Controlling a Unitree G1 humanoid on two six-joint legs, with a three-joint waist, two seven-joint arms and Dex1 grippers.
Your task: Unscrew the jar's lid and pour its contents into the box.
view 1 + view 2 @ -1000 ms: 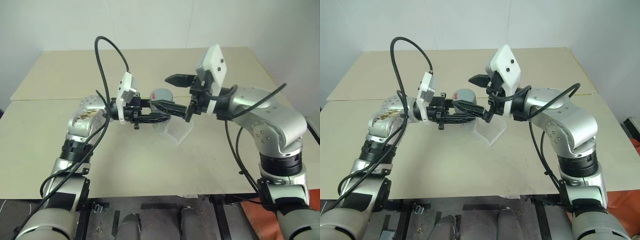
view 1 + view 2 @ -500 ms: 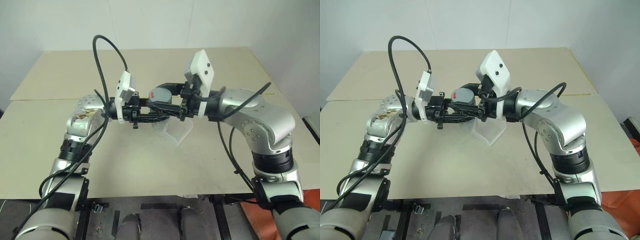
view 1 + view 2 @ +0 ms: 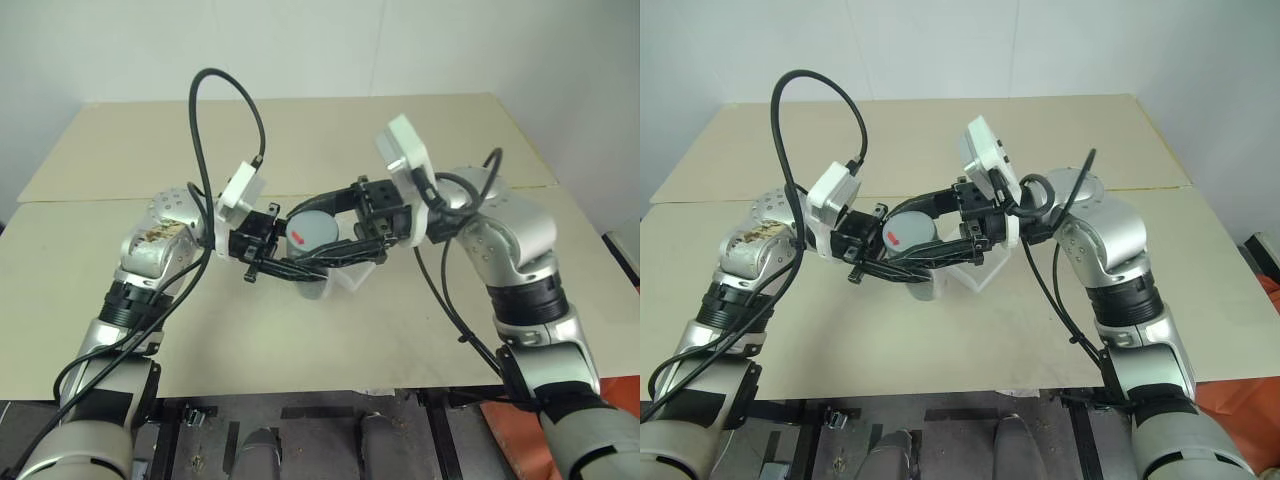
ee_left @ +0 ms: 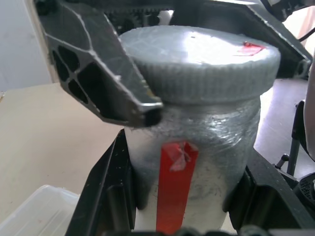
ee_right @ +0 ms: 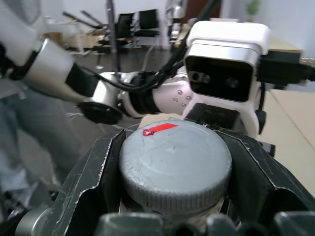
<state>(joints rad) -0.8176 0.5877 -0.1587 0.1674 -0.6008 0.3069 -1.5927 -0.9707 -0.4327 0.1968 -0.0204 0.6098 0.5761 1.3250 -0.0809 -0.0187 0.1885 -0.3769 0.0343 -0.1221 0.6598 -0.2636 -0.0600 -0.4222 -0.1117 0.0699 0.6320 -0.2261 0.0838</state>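
The grey jar (image 3: 312, 272) hangs above the table, tilted so its top faces me. My left gripper (image 3: 305, 266) is shut on its body, with a black finger (image 4: 110, 196) on each side of the red tape strip (image 4: 172, 184). The round ribbed lid (image 5: 174, 164) sits on the jar and bears a small red mark. My right gripper (image 3: 314, 232) comes in from the right and is shut on the lid, one finger (image 5: 93, 187) against each side of the rim. The clear box (image 3: 350, 275) rests on the table just behind and under the jar, partly covered. The contents are hidden inside the jar.
The tan table (image 3: 420, 320) has bare room in front of and around the box. A seam (image 3: 80, 198) crosses its far half. Black cables (image 3: 225, 90) loop above my left wrist, and another cable (image 3: 450, 300) hangs by my right forearm.
The right gripper, open beside the jar a second ago, has shut on the lid. Both hands have drawn back toward me with the jar, which now tilts its top toward me.
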